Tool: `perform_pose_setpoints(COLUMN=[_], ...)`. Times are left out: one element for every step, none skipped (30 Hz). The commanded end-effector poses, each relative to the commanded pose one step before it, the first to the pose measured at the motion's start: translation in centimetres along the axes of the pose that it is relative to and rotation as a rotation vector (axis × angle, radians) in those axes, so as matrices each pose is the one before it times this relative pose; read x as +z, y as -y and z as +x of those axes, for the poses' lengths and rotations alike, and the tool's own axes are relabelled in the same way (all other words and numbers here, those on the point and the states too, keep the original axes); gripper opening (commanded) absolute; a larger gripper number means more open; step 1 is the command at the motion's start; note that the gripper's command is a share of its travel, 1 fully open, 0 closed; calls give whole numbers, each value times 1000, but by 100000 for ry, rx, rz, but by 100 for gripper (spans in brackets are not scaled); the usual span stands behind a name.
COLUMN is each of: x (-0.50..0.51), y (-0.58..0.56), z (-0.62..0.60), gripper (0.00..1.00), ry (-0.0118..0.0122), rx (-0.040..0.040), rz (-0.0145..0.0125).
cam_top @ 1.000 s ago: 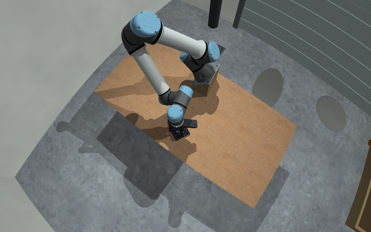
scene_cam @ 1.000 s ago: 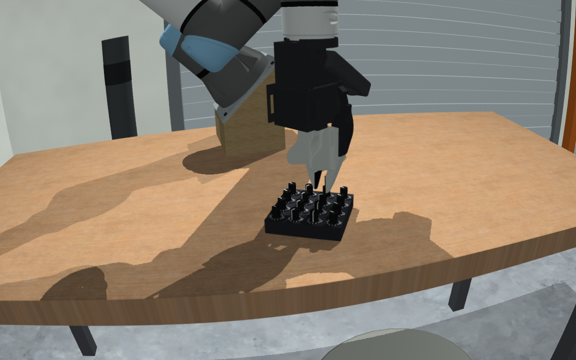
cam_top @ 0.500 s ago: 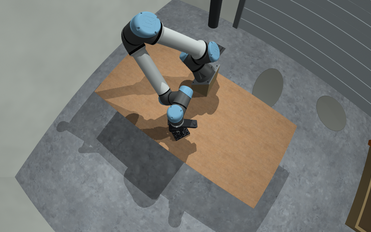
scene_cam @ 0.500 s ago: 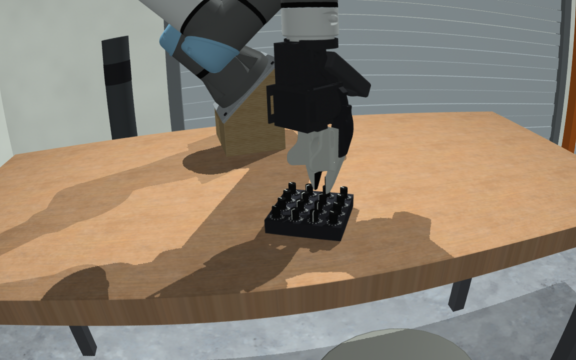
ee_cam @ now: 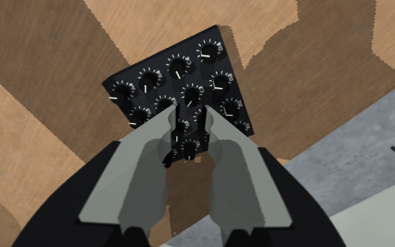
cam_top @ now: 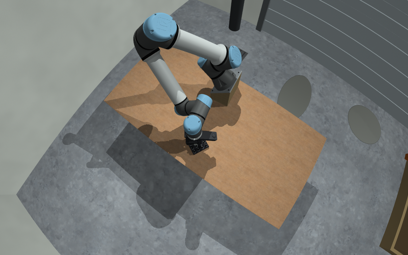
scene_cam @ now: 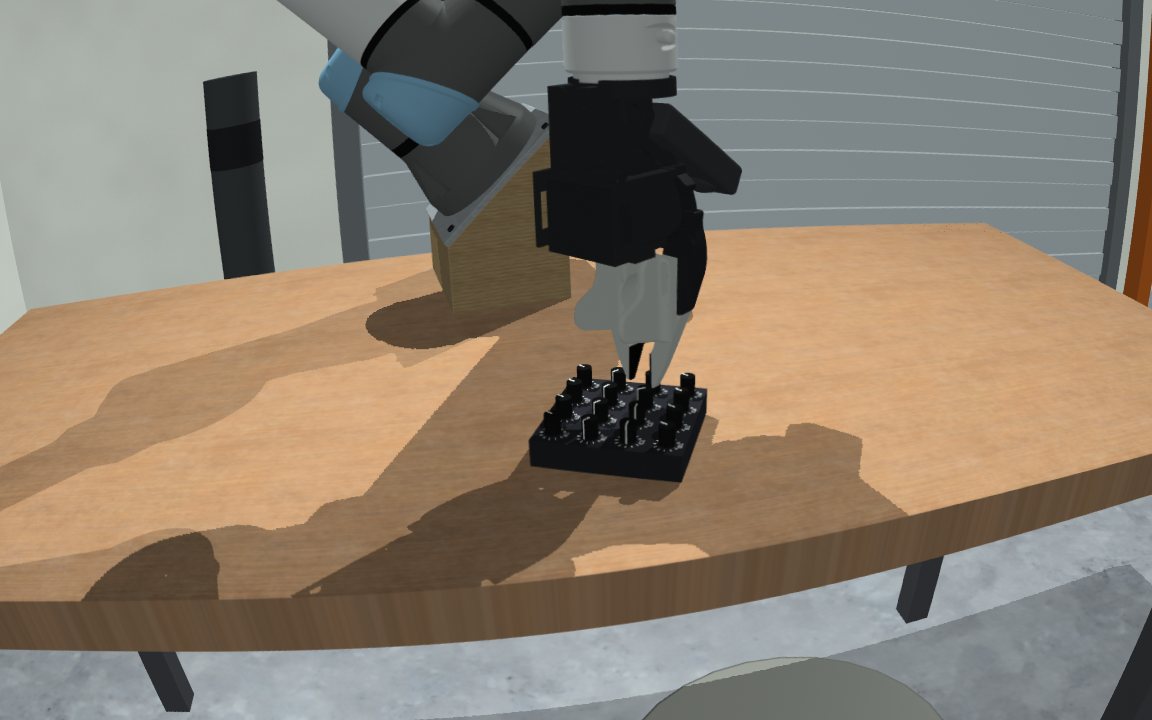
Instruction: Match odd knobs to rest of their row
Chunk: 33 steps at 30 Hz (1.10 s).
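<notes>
The black knob box (scene_cam: 618,425) lies on the wooden table, near its front edge in the overhead view (cam_top: 199,147). It carries several black knobs with white pointer lines, seen in the wrist view (ee_cam: 180,89). My gripper (scene_cam: 652,362) points straight down over the box's back right part, with its tips at about the height of the knob tops. In the wrist view the grey fingers stand nearly shut with a narrow gap and hold nothing. They hide part of the nearest knobs. Between the pointers I see several different directions.
The arm's wooden base block (scene_cam: 499,259) stands on the table behind the box. The table's front edge (scene_cam: 616,582) is a short way in front of the box. A dark post (scene_cam: 238,174) stands behind the table at the left.
</notes>
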<state>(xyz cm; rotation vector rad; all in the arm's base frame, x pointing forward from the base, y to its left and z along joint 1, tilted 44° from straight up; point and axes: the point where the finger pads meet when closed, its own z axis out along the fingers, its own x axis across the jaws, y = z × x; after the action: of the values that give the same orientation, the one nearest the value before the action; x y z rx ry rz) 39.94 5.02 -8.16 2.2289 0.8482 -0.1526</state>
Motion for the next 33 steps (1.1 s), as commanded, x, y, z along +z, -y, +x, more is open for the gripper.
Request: perform_pose_setpoints(x=[-33,0,0,0,0,0,0,0,0,0,0,0,0,0,0,0,0,0,0,0,0,0,0,0,0,0,0,0,0,0,0,0,0], y=[-13,0,0,0,0,0,0,0,0,0,1,5,14,26,38,48,56,59,59,54,0,0,46,35,23,12,4,1,0,0,0,0,0], z=[26,0,0,0,0,0,0,0,0,0,0,0,0,0,0,0,0,0,0,0,0,0,0,0,0,0,0,0,0,0,0,0,0], gripper=[11,11,11,11,11,11,11,11,11,11,11,11,11,11,11,11,11,11,11,11,11,11,11,11,11,11,11,11,11,11,11,11,11], ry=[-92,0,0,0,0,0,0,0,0,0,0,0,0,0,0,0,0,0,0,0,0,0,0,0,0,0,0,0,0,0,0,0,0], rx=[27,0,0,0,0,0,0,0,0,0,0,0,0,0,0,0,0,0,0,0,0,0,0,0,0,0,0,0,0,0,0,0,0], rz=[-38,0,0,0,0,0,0,0,0,0,0,0,0,0,0,0,0,0,0,0,0,0,0,0,0,0,0,0,0,0,0,0,0])
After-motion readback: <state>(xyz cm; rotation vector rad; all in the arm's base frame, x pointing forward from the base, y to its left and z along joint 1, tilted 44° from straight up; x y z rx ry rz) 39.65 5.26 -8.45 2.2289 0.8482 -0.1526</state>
